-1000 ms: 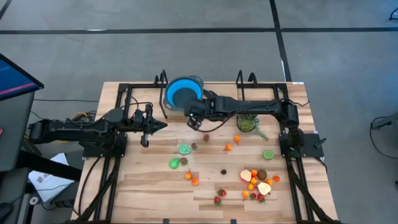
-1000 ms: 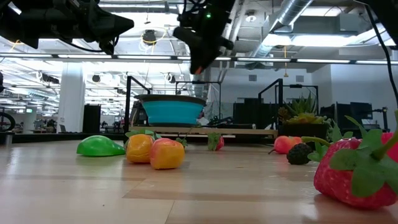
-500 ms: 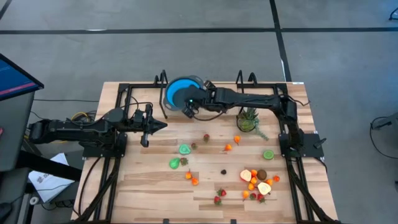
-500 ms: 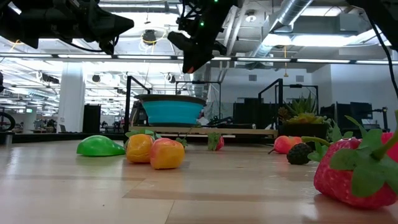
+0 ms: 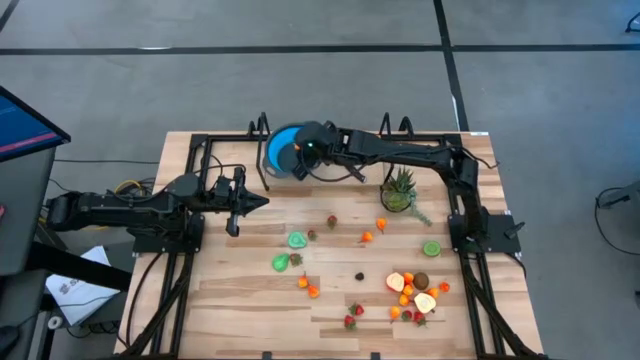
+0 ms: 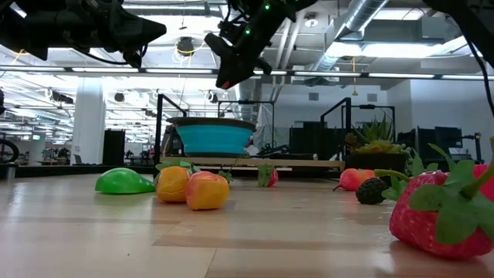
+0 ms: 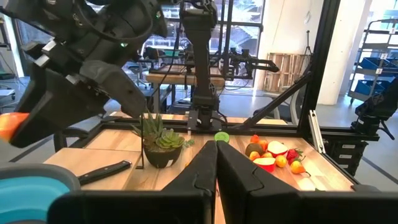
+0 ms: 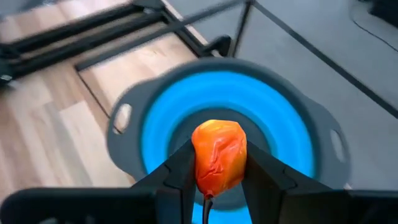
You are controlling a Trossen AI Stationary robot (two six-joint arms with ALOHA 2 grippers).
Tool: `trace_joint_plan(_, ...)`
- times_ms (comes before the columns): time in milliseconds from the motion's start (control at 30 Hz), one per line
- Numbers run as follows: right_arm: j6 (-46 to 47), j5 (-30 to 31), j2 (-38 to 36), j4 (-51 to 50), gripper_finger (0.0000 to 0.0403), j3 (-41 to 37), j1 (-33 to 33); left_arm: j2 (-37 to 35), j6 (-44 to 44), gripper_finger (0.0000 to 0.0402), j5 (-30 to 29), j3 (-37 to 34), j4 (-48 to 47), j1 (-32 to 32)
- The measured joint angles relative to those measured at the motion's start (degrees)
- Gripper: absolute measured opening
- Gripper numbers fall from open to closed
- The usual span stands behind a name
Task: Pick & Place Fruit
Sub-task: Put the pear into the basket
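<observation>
Leftmost, the left gripper (image 5: 262, 202) hangs closed above the table. Since the earlier frame, the right gripper (image 8: 217, 163), pinching an orange fruit piece (image 8: 218, 155), has moved over the blue bowl (image 8: 292, 134), largely hiding it from above.

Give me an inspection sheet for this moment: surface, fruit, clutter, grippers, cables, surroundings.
Surface: wooden table, black frames.
Fruit: orange piece in the right gripper; the rest scattered on the table.
Clutter: potted plant; blue bowl.
Grippers: right gripper shut on the orange piece, above the bowl; left gripper shut, empty, at the table's left.
Cables: bundle off the left edge.
Surroundings: grey floor, workshop behind.
</observation>
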Motion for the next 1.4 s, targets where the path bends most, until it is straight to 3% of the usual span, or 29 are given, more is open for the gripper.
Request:
trace_joint_plan(167, -1.25, -4.43, 0.08, 3.83, 0.0098, -2.78, -1.00, 0.02, 0.00, 0.0002, 0.00, 0.00, -0.02, 0.00)
trace_joint_plan(300, -1.14, -4.47, 0.18, 4.74, 0.0098, -5.51, -1.72, 0.01, 0.00, 0.0002, 0.00, 0.00, 0.00, 0.00)
trace_joint_plan(1400, -3.05, -4.65, 0.05, 3.19, 0.0098, -5.41, -1.88, 0.02, 0.02, 0.0002, 0.00, 0.00, 0.00, 0.00)
